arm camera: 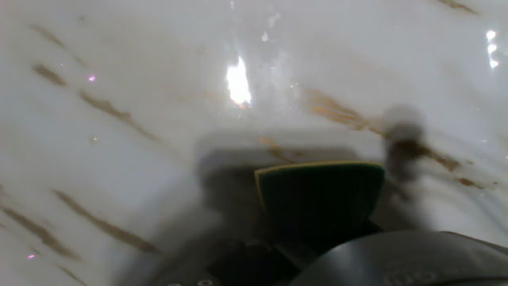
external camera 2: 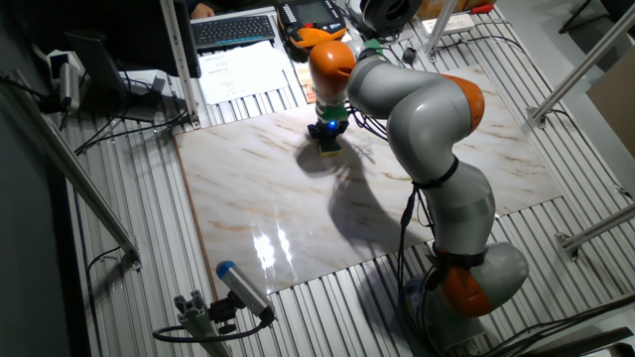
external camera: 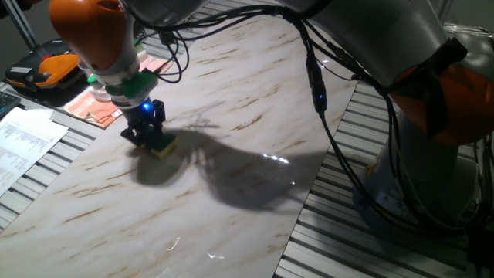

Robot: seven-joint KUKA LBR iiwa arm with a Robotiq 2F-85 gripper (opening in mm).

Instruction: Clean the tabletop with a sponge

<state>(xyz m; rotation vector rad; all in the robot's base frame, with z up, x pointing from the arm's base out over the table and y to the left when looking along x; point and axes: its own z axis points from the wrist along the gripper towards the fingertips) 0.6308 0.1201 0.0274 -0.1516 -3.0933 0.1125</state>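
Note:
The white marble-look tabletop [external camera: 231, 108] with brown veins fills the fixed views and shows again as the tabletop [external camera 2: 298, 198] and the tabletop [arm camera: 119, 95]. My gripper [external camera: 147, 133] stands near its left edge, shut on the sponge [external camera: 163, 146], whose yellow foam is just above the slab. From the other side, the gripper [external camera 2: 328, 134] holds the sponge [external camera 2: 329, 147] near the slab's far edge. In the hand view the sponge [arm camera: 320, 195] shows its dark green top with a yellow rim, held just above the marble.
Grey slatted surface [external camera: 370, 239] surrounds the slab. Papers [external camera: 23, 143], a pink cloth [external camera: 96, 104] and an orange-black tool case [external camera: 46, 73] lie off the left edge. A keyboard [external camera 2: 233, 30] sits beyond the slab and a camera on a stand [external camera 2: 233, 293] in front of it. Cables [external camera: 316, 93] hang from the arm.

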